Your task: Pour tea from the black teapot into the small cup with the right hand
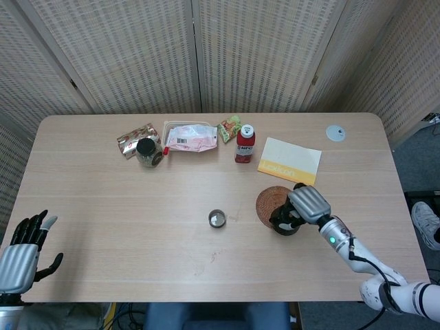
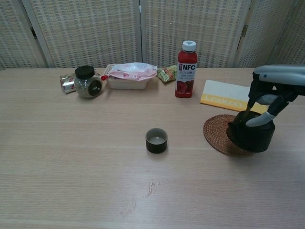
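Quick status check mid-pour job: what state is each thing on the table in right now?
black teapot: upright, held, partly off the mat
right hand: gripping the teapot from above
left hand: open, idle, off the table
small cup: upright
woven mat: flat
NFC bottle: upright, capped
jar: lid on

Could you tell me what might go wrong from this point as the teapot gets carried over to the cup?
The right hand holds the black teapot from above, so it could slip or tilt and spill early. The small cup is low with a narrow mouth, so a slightly misaimed pour would likely wet the table. The teapot hangs low over the woven coaster and might drag it along.
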Controlling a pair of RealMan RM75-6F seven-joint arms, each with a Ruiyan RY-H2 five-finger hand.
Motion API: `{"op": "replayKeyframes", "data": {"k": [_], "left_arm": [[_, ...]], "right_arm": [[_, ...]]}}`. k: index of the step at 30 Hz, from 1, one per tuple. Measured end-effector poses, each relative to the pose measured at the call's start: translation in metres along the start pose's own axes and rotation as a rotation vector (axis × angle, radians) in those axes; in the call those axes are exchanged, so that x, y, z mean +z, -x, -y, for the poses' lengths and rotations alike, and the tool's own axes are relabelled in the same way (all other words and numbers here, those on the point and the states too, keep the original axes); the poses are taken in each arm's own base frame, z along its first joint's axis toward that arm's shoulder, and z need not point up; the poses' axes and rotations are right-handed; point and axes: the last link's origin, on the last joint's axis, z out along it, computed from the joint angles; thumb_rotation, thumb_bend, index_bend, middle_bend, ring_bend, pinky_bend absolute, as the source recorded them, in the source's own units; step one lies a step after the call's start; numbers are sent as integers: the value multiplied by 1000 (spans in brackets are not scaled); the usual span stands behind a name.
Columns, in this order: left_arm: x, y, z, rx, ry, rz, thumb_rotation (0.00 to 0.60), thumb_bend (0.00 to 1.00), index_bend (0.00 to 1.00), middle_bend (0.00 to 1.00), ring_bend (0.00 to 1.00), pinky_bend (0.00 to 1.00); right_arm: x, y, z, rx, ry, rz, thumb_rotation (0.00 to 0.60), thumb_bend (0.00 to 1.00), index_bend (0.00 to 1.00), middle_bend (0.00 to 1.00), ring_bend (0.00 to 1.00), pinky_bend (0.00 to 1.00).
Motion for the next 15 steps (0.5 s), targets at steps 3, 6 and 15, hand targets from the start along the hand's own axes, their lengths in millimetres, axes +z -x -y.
{"op": "replayKeyframes", "data": {"k": [3, 6, 15], "left_arm": [[0, 0, 0, 1, 0, 1, 600, 329, 100, 0, 0, 0], [0, 0, -1, 1, 1, 2, 600, 330, 100, 0, 0, 0], [0, 1, 0, 4, -3, 4, 600, 329, 100, 0, 0, 0]], "right_arm": [[-3, 2, 0, 0, -2, 0, 446, 0, 1000, 1000, 902, 259], [-4, 3, 0, -3, -3, -1, 444, 31, 1000, 1000, 903, 261], [-4, 5, 0, -5, -8, -15, 446, 206, 1000, 1000, 909, 271]]}}
